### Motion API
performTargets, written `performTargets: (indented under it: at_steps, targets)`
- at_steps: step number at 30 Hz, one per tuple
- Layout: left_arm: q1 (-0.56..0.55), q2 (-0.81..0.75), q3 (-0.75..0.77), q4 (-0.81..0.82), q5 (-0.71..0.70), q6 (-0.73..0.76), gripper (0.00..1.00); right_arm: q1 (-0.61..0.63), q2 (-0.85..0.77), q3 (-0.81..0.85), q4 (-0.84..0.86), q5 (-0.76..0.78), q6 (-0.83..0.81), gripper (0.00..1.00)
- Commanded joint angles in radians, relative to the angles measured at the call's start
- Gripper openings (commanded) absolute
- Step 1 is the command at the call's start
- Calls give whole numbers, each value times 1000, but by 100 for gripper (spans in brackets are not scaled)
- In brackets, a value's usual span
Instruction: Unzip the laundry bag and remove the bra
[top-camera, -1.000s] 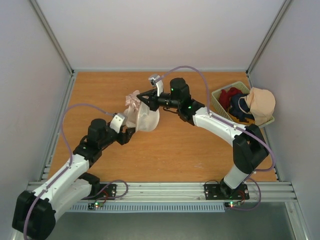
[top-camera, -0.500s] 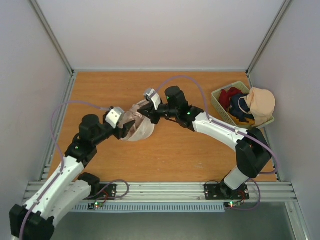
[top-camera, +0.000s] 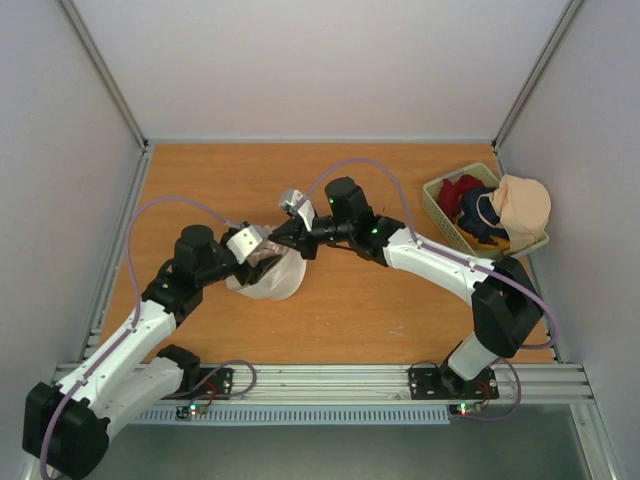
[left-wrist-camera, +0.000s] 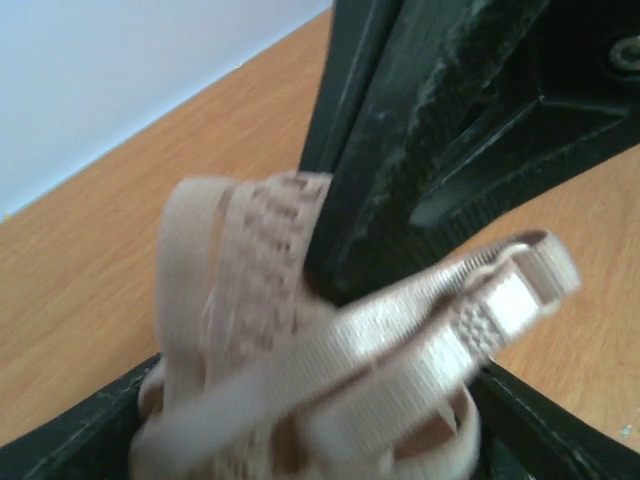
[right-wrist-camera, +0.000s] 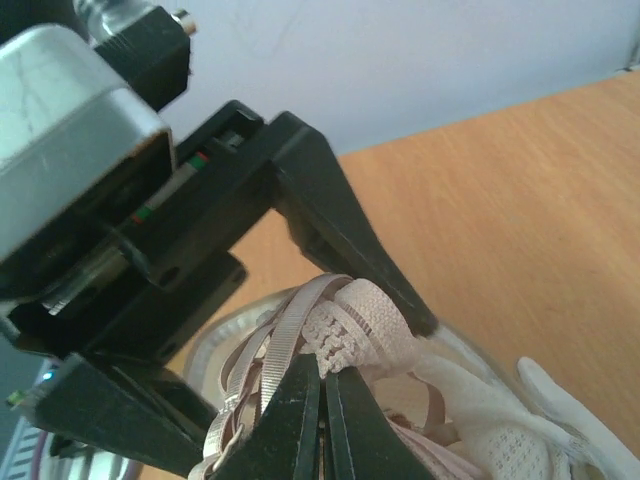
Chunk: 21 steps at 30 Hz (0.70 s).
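We judge the biggest risk to lie with the round off-white mesh laundry bag (top-camera: 272, 287). It hangs above the orange-brown wooden table (top-camera: 380, 310) just beneath both grippers. Nothing we can see pins it, so a pull could drag the whole pouch along instead of emptying it. Next, the dusty pink-beige fabric bra (right-wrist-camera: 352, 303) could slip free. The right gripper (right-wrist-camera: 322, 372) is pinched tight on only a narrow ribbed band of it, right at its fingertips. The thin straps (left-wrist-camera: 400, 350) loop loosely between the wide-spread jaws of the left gripper (top-camera: 260, 262), which clamps nothing. They could catch on a finger there, or on the bag's mouth, and stall the pull.

The bag looks flattened and crumpled, with pale mesh showing below the right fingertips. The bra is bunched at what seems the bag's opening, soft and folded on itself. Its straps are flat and woven, and one carries what looks like a small slider.
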Motion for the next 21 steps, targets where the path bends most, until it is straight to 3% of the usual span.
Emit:
performTargets:
  at_steps: [1,4,7,8,9,10,12,16,18,19,21]
  targets:
    - [-15,15,-12,102,19,-7,66,20,-47,-2,35,-98,-40,1]
    - [-15,11,-19,112,16,-37,49,20,-57,-14,35,-117,-43,1]
    - [-15,2,-29,109,17,-47,24,20,-61,-22,35,-115,-39,1]
    - [-15,0,-32,107,15,-51,16,20,-64,-22,35,-100,-34,5]
    - [-15,-4,-34,106,12,-53,8,20,-68,-24,34,-66,-23,17]
    - [-15,-6,-34,107,6,-54,2,19,-71,-24,28,-17,-9,34]
    - [-15,-9,-38,110,-11,-64,1,15,-71,-18,-1,148,49,55]
    - [-15,-19,-59,146,-30,-71,1,-19,-64,-6,-136,446,194,73]
    - [-15,-19,-73,175,-38,-72,1,-20,-60,-15,-163,454,259,79]
    - [-16,-20,-80,190,-47,-77,1,-19,-57,-27,-147,399,288,86]
    - [-16,-18,-86,218,-62,-91,1,-17,-58,-75,-74,286,329,89]
